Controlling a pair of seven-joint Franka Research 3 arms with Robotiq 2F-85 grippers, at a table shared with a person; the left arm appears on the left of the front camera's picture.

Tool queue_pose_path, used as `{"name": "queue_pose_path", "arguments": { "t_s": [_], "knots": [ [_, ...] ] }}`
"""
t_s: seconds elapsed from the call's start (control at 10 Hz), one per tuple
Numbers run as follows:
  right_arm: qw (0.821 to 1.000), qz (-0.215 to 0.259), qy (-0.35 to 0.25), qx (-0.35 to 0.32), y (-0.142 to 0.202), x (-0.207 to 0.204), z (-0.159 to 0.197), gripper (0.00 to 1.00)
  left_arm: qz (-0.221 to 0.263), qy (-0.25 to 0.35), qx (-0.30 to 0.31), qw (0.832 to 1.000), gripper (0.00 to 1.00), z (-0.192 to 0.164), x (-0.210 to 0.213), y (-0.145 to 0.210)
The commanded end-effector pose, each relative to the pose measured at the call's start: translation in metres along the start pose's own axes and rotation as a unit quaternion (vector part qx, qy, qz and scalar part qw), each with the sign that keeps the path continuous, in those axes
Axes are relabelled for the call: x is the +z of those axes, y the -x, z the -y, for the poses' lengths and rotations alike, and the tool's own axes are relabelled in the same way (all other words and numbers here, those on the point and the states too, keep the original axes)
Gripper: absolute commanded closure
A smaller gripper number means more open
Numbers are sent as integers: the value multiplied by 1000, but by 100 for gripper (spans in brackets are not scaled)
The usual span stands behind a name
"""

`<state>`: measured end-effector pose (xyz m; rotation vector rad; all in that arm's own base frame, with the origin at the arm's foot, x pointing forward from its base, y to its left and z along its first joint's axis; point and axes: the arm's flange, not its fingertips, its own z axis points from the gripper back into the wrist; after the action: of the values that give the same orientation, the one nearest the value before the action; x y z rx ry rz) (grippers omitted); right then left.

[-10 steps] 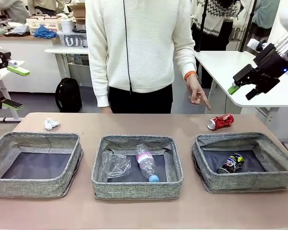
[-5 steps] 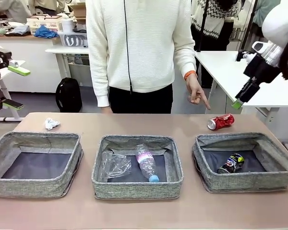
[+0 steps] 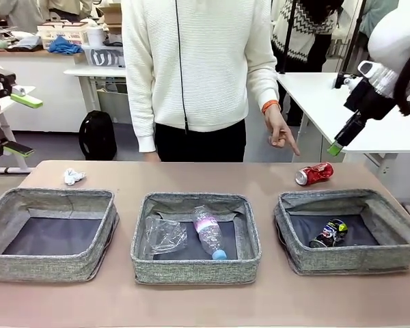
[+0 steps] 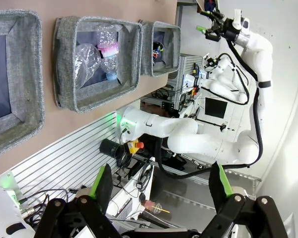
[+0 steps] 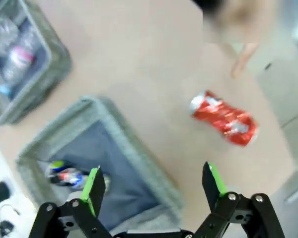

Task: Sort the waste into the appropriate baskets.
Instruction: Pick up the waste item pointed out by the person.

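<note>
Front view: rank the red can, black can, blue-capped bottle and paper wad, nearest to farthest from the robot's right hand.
From the right hand:
1. red can, behind the right basket
2. black can, inside that basket
3. blue-capped bottle, middle basket
4. paper wad, far left

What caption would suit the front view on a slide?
Open right tool poised above the red can behind the right basket, a person's hand pointing toward it.
</note>
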<state>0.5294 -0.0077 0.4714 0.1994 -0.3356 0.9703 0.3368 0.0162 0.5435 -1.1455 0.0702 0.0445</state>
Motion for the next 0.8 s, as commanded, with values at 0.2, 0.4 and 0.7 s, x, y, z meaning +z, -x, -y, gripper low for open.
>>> {"name": "queue_pose_path", "arguments": {
  "t_s": [0.2,0.4,0.7],
  "knots": [
    [972,4,78,223,3,-75,72,0,1,0,-1,1000,0,0,1,1],
    [962,-5,18,272,8,-92,82,0,1,0,-1,1000,0,0,1,1],
    [962,5,16,273,9,-125,92,0,1,0,-1,1000,0,0,1,1]
  ]
}}
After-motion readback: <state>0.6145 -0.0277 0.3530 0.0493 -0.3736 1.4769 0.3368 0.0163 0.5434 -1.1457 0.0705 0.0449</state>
